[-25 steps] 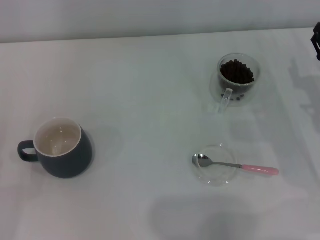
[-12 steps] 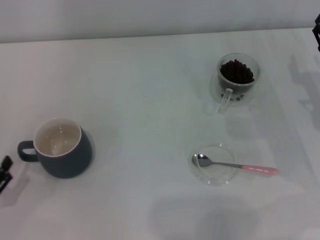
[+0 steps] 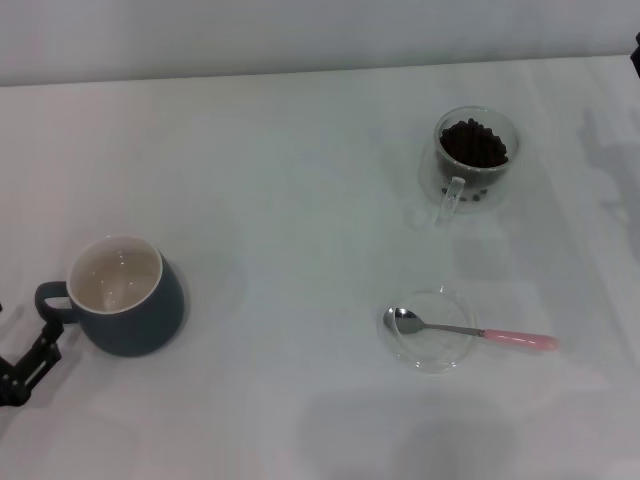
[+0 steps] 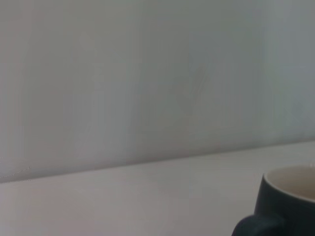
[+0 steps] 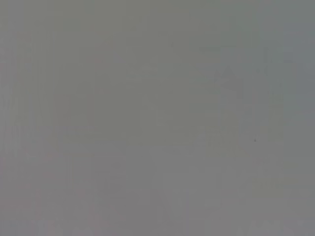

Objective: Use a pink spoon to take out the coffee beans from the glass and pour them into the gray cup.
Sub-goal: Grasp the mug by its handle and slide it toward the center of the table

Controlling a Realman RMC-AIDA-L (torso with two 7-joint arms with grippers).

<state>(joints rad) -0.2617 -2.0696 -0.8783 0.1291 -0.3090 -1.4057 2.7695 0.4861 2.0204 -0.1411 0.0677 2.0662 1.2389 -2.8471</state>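
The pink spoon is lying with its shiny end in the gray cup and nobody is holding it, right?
Not quite. The head view shows the pink spoon lying with its shiny end in the small clear glass dish, not in the gray cup. Nobody is holding it, as you said.

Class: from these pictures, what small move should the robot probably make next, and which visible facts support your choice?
Probably bring the left gripper, now open, onto the gray cup's handle to grip it. The pink spoon lies untouched, bowl in a clear dish, the coffee beans fill the glass, and the gray cup is empty. The left gripper sits beside the cup's handle.
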